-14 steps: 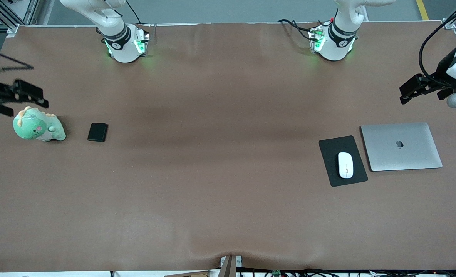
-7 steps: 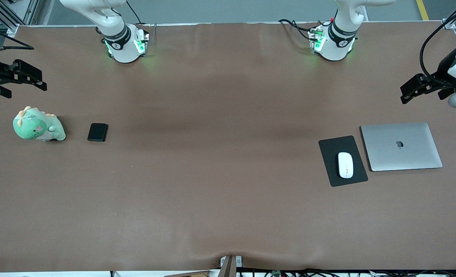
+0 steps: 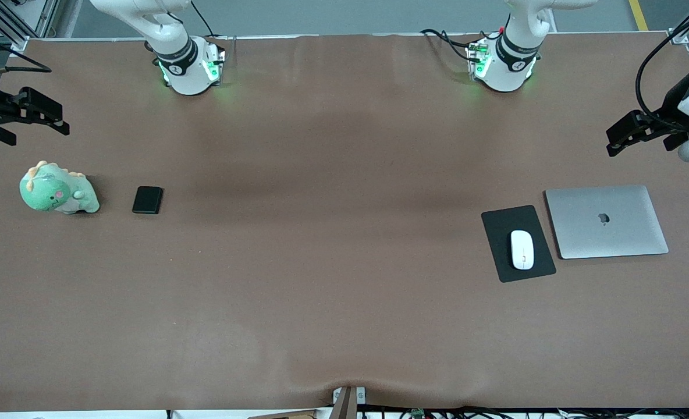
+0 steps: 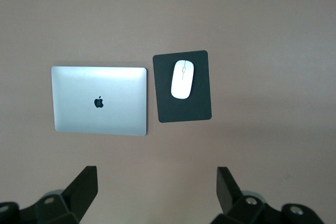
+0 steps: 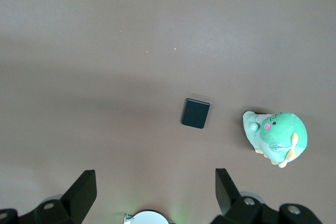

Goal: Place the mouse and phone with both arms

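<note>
The white mouse (image 3: 522, 249) lies on a black mouse pad (image 3: 504, 221) toward the left arm's end of the table. It also shows in the left wrist view (image 4: 182, 79). The small black phone (image 3: 147, 199) lies flat toward the right arm's end, beside a green plush dinosaur (image 3: 58, 189). The phone also shows in the right wrist view (image 5: 196, 113). My left gripper (image 3: 615, 139) is open and empty, up over bare table at the left arm's end. My right gripper (image 3: 59, 119) is open and empty, up over bare table at the right arm's end.
A closed silver laptop (image 3: 606, 221) lies beside the mouse pad, toward the table's end. It also shows in the left wrist view (image 4: 98, 100). The plush shows in the right wrist view (image 5: 275, 137). The arm bases (image 3: 190, 67) stand along the table's edge farthest from the front camera.
My right gripper has moved away from above the plush dinosaur, toward the arm-base edge of the table. The left gripper has barely shifted. The mouse and phone have not moved.
</note>
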Controlling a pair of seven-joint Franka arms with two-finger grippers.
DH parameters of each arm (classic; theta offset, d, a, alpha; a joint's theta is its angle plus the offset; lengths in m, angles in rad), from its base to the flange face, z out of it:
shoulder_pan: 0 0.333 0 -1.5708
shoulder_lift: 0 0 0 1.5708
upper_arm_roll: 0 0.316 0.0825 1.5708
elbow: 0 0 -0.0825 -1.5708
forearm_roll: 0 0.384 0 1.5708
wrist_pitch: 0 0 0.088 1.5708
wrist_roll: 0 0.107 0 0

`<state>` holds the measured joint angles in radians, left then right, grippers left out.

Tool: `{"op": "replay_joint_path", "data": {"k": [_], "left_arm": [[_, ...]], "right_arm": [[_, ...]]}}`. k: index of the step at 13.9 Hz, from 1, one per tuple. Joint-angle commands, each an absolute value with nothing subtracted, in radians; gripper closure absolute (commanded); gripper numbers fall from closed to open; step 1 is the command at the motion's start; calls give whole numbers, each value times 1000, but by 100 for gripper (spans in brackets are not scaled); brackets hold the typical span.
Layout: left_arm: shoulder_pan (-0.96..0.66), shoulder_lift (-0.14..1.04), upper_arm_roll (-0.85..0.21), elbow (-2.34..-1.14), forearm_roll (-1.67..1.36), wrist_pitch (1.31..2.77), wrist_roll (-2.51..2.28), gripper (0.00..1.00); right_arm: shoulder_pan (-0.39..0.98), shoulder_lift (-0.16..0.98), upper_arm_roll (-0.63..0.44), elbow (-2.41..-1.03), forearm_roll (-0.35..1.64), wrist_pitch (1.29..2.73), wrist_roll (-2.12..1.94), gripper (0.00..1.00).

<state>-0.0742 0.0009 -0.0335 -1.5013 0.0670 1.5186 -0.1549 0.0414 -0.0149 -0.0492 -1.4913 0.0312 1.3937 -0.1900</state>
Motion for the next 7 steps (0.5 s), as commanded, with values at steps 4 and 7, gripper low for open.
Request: {"op": "replay_joint_path", "data": {"k": [4, 7], "left_arm": [[-71, -12, -29, -1496, 43, 1506, -129, 0], [-78, -9, -34, -1496, 41, 1473, -130, 0]], "right_arm": [[11, -51, -48, -1537, 15, 1410, -209, 0], [12, -51, -48, -1536, 15, 1407, -209, 0]]}}
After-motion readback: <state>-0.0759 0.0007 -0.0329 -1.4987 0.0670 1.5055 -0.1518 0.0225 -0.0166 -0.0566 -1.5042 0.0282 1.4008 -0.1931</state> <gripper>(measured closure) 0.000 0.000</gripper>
